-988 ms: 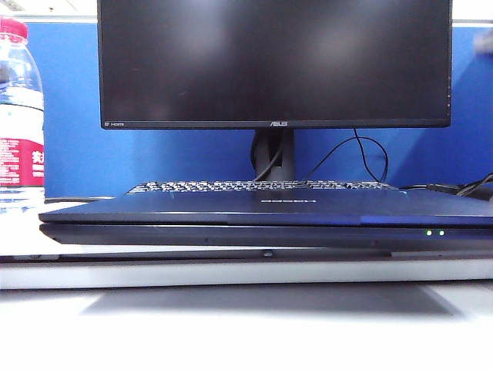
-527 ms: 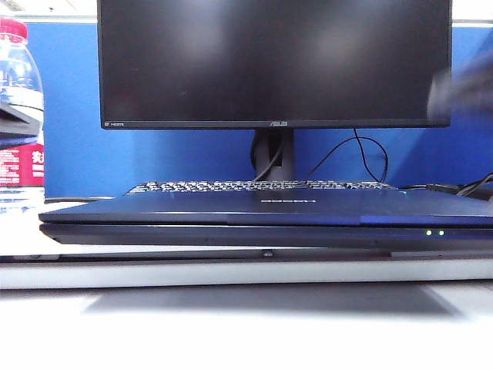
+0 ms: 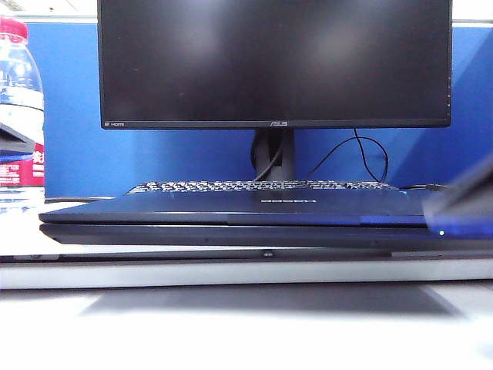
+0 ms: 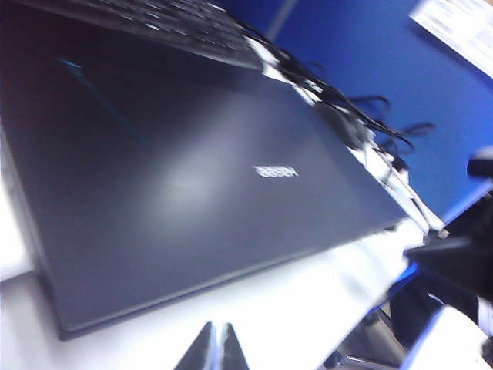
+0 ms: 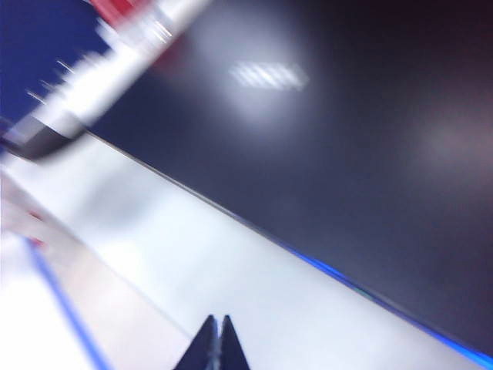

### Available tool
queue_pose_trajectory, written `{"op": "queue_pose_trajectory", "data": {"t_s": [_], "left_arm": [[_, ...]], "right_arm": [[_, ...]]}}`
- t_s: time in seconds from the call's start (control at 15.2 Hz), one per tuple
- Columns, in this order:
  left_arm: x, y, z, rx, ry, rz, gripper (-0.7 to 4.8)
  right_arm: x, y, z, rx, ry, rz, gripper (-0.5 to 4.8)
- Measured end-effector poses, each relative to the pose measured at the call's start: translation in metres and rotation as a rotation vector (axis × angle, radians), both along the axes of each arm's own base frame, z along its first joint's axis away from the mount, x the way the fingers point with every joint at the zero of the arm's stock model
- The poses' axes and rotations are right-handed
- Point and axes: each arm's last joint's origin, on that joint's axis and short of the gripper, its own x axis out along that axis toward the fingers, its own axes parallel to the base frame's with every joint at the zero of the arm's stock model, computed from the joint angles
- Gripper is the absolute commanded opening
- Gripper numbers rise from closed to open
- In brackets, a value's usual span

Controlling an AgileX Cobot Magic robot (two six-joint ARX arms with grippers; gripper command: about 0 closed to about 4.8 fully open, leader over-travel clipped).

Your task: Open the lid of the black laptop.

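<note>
Nothing is opened yet: the lid point(image 3: 262, 206) lies flat on the black laptop point(image 4: 192, 177) at the table's point(image 3: 246, 324) front edge, while the left gripper point(image 4: 215, 348) and right gripper point(image 5: 215, 343), jaws pressed together, hover near its front corners.

"ASUS" on monitor point(image 3: 273, 62)

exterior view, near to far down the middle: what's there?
white table edge → closed black laptop with its lid down → separate keyboard → ASUS monitor on its stand → blue partition wall.
</note>
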Motion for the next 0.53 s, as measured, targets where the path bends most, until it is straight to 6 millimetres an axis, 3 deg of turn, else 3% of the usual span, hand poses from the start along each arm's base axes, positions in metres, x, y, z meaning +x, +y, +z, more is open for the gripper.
{"op": "queue_pose_trajectory", "data": {"t_s": [0.53], "left_arm": [[0.0001, 0.0000, 0.0000, 0.013, -0.017, 0.000, 0.21]], "right_arm": [[0.0057, -0.0018, -0.0036, -0.133, -0.072, -0.146, -0.06]]}}
